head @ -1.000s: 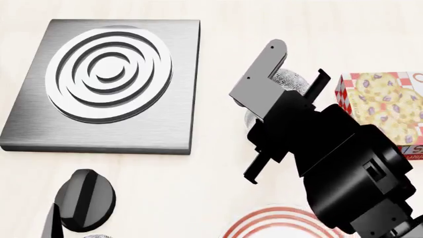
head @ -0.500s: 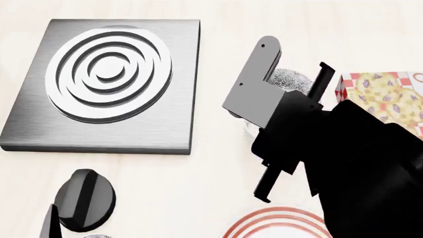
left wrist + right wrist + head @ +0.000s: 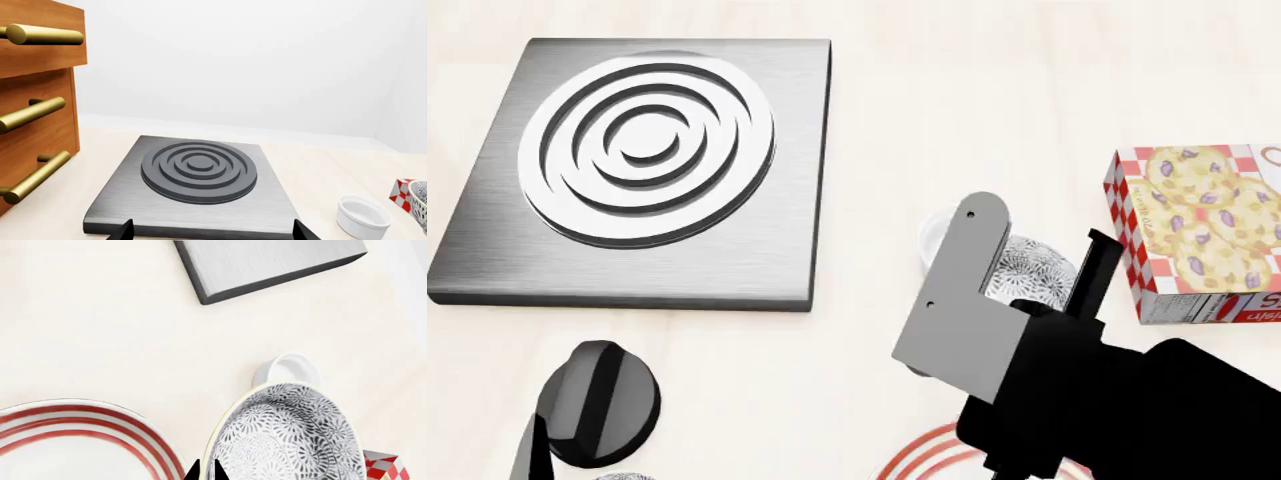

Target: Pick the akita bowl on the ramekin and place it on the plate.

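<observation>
My right gripper [image 3: 205, 473] is shut on the rim of the akita bowl [image 3: 290, 435], a white bowl with a grey-black pattern, and holds it in the air. The ramekin [image 3: 288, 367], a plain white cup, stands bare on the counter just beyond it. In the head view the bowl [image 3: 1030, 272] shows between the gripper's parts, with the ramekin [image 3: 934, 236] peeking out at its left. The plate [image 3: 73, 440] with red rings lies beside the bowl, nearer to me; only its rim [image 3: 924, 448] shows in the head view. My left gripper [image 3: 212, 233] is open and holds nothing.
A grey burner slab [image 3: 641, 170] with concentric rings lies at the far left. A red-checked cookie box [image 3: 1201, 235] stands right of the bowl. Wooden drawers with brass handles [image 3: 33, 105] rise beside the burner. The left arm [image 3: 594, 400] sits at the near left.
My right gripper has carried the akita bowl toward me, away from above the ramekin and closer to the plate. The cookie box now shows clear of the arm. The left arm has not moved.
</observation>
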Robot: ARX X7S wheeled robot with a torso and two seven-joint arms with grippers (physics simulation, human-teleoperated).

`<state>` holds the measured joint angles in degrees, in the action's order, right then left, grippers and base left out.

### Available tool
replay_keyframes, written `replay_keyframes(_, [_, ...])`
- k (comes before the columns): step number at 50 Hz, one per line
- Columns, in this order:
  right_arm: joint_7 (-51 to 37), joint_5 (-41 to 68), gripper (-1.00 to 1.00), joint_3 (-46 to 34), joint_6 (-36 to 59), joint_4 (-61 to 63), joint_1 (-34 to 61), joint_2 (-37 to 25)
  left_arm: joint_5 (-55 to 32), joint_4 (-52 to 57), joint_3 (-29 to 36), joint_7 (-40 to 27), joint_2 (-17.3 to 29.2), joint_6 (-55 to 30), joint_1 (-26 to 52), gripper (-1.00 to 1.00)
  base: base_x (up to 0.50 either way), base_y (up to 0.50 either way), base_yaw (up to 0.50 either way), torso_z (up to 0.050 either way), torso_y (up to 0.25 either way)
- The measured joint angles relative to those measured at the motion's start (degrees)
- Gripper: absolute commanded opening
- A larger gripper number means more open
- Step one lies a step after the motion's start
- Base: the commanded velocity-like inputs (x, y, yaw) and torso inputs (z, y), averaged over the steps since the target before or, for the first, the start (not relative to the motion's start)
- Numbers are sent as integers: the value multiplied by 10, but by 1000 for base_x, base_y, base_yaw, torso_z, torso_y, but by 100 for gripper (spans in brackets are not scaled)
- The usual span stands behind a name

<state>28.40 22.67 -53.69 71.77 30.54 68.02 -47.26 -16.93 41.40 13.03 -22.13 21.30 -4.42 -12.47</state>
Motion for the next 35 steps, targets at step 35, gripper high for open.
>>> replay_keyframes(35, [-57, 49, -100, 17, 8, 120, -144, -71, -2, 0, 4, -7, 6, 1, 2, 100, 0, 0, 0, 0, 0])
